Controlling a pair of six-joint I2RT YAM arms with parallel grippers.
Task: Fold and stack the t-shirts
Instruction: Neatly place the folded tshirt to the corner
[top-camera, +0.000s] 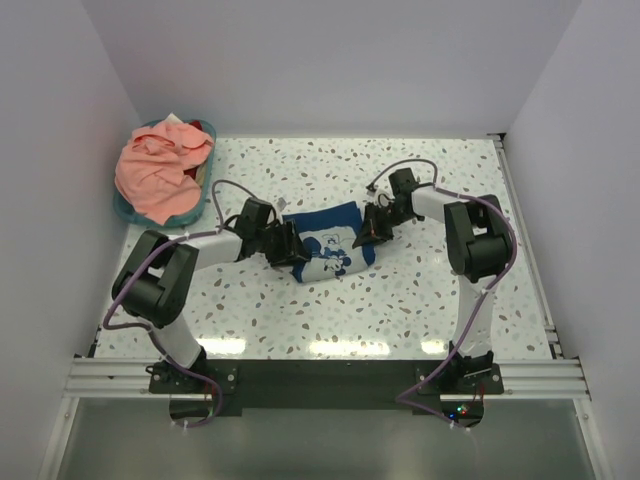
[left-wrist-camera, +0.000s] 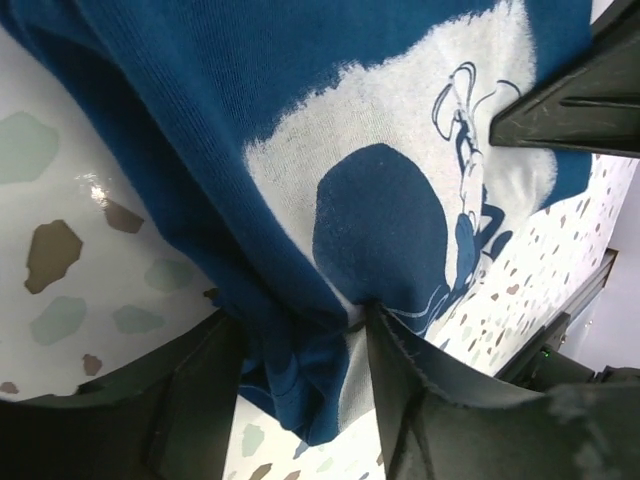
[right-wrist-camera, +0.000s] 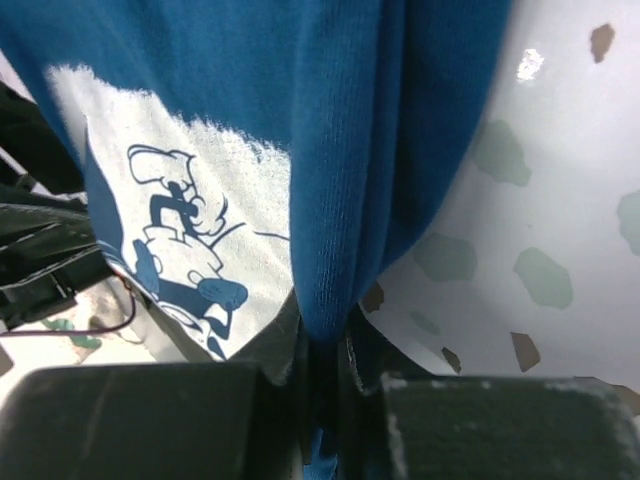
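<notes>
Both arms reached inward; right gripper (top-camera: 363, 233) pinched the navy t-shirt (top-camera: 328, 248), left gripper (top-camera: 291, 245) letting go of its other edge.

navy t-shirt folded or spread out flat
Folded, loosely: the navy t-shirt is a compact bundle, cloth doubled over, pinched by the right hand.

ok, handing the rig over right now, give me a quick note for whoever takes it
Left gripper: letting go of a bunch of the navy t-shirt at its left edge.
Right gripper: pinched shut on a fold at the same shirt's right edge.
Navy t-shirt: mid-table between the arms, partly folded, print up.
Pink t-shirt: heaped in the teal basket, far left corner.
Done: navy fold started.
Left: finish that fold, fetch and fold the pink one, stack both.
</notes>
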